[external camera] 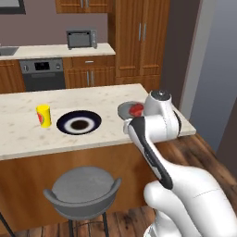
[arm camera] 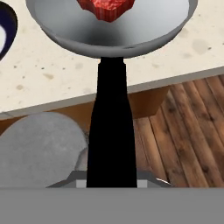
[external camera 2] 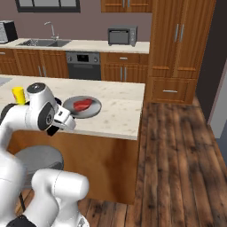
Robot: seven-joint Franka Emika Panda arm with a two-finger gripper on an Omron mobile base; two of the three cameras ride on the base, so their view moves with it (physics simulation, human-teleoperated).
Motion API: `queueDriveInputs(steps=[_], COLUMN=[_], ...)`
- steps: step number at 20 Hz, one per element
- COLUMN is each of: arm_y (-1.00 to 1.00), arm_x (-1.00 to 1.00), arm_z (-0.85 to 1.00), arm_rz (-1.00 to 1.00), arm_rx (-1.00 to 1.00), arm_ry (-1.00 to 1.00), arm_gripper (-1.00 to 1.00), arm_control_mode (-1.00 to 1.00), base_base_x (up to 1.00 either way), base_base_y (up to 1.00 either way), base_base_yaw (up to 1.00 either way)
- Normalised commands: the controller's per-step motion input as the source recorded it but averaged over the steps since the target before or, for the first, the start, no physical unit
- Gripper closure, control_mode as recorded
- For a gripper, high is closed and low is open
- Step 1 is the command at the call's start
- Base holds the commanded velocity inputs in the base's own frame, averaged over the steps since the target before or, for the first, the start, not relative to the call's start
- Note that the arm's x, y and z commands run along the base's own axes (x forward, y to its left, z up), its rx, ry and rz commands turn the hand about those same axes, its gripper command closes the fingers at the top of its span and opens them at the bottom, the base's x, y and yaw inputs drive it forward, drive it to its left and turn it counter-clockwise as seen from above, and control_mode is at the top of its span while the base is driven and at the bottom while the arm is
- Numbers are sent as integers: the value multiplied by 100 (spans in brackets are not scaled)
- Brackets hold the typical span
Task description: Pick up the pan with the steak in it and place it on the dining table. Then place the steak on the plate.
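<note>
Nearest the hand camera: black handle of the pan (arm camera: pixel 112 127), running straight up from between the gripper (arm camera: pixel 112 183) fingers, clamped there at its far end. Fingers pressed in tight on the handle, barely any of them showing on either side of it. Beyond the gripper, at the end of the handle: round grey bowl of the pan, over the beige speckled top of the dining table (arm camera: pixel 52 83); cannot tell whether resting on the stone or just above it. Inside the bowl, well ahead of the fingers: the steak (arm camera: pixel 106 8), a red chunk, cut off by the top edge of the hand view. Ahead and to the left of the gripper, at the upper left edge of that view: a sliver of the plate (arm camera: pixel 5 30), dark rim and white ring, apart from the pan. Below the gripper, under the table edge: round grey stool (arm camera: pixel 39 144) and brown wooden floor (arm camera: pixel 188 131).

From the left base view: pan (external camera: pixel 127 109) near the table's right end, partly hidden behind the white wrist, steak (external camera: pixel 137 109) in it. Plate (external camera: pixel 79 122) flat on the table (external camera: pixel 28 134), left of the pan, not touching. Yellow can (external camera: pixel 43 115) upright just left of the plate.

From the right base view: pan (external camera 2: pixel 82 107) and steak (external camera 2: pixel 82 104) just ahead of the hand, above the table (external camera 2: pixel 119 111) near its front edge.
</note>
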Motion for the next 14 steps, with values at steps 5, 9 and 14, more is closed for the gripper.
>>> queueDriveInputs(steps=[5,9,14], arm_y=[4,3,10], arm_x=[80,76,56], arm_z=[-6,-16,-17], arm_rz=[2,5,5], arm_rx=[3,4,1], arm_ry=[3,7,3], arm_gripper=[100,100,100], arm_control_mode=[-100,-100,-100], base_base_x=[0,0,0], base_base_y=[0,0,0], base_base_yaw=[0,0,0])
